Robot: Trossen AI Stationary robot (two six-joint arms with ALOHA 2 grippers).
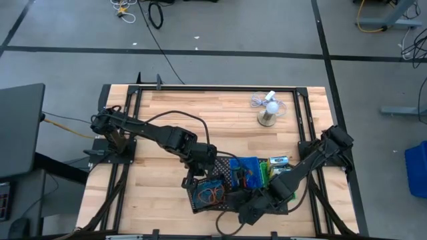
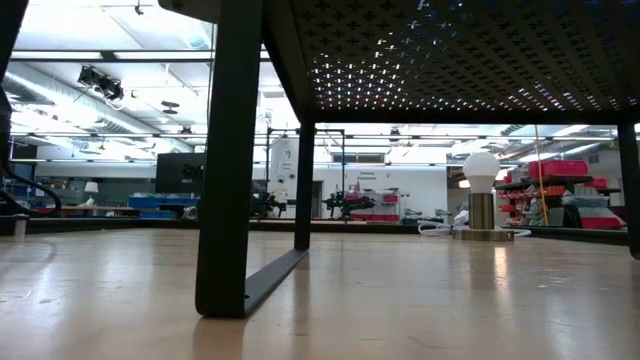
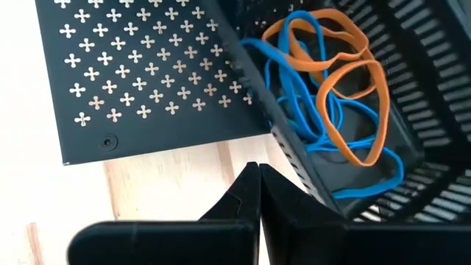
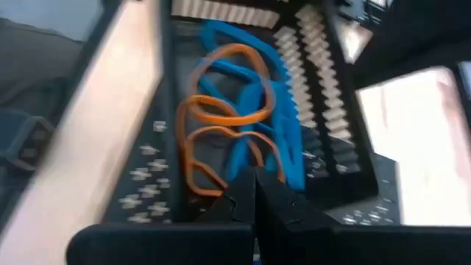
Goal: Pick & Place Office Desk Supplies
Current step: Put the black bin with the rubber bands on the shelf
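Note:
Blue and orange rubber-band loops (image 3: pixel 331 96) lie in a heap on the floor of a small black slotted bin (image 1: pixel 208 193) that stands on the black mesh tray (image 3: pixel 147 66). My left gripper (image 3: pixel 257 171) is shut and hovers over the bin's wall (image 3: pixel 294 147), at the tray's edge. My right gripper (image 4: pixel 255 175), also shut, points slanting down into the same bin, its tips right at the loops (image 4: pixel 243 110). A blue bin (image 1: pixel 245 167), a green bin (image 1: pixel 265 175) and a green-white box (image 1: pixel 279 160) stand farther right on the tray. My left gripper touches nothing that shows. My right gripper's shut fingertips (image 4: pixel 243 193) stand among the orange and blue loops, slanting down from the table's right and near side. The blurred wrist view does not show whether they touch or hold a loop.
A lamp with a white bulb on a round metal base stands at the table's far right, with a cable coiled beside it. In the low view the mesh tray (image 2: pixel 450 50) stands raised on black legs (image 2: pixel 230 200). Bare wood lies to the left and far side.

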